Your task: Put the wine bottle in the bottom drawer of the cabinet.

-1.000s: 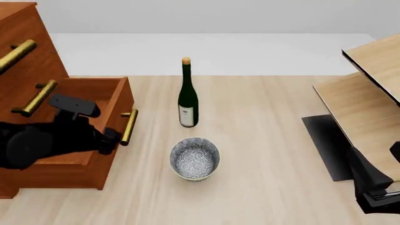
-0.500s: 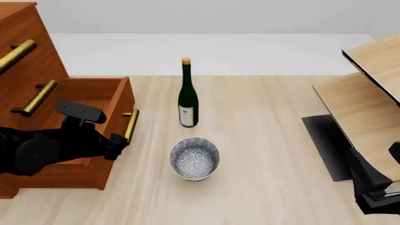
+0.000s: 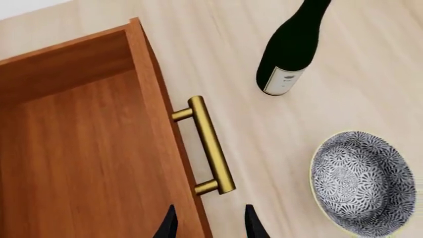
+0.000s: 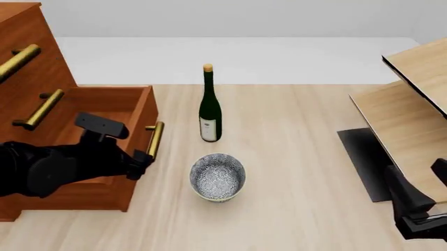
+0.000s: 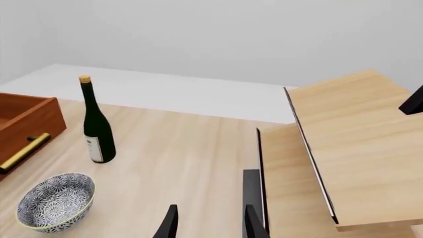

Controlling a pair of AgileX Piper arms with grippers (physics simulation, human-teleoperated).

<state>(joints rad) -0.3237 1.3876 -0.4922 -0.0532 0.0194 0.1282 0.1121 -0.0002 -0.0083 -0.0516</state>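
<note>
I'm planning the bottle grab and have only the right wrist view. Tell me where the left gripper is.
Observer: The left gripper hovers by the near end of the handle on the bottom drawer. Its jaws are open and grip nothing.
Operator: Report what's inside that drawer.
Observer: The left wrist view shows only a bare wooden floor, with nothing lying in the part it covers.
Operator: Describe the rest of the cabinet.
Observer: In the front view the cabinet rises above the drawer at the left. It has two upper handles, and their fronts look closed.
</note>
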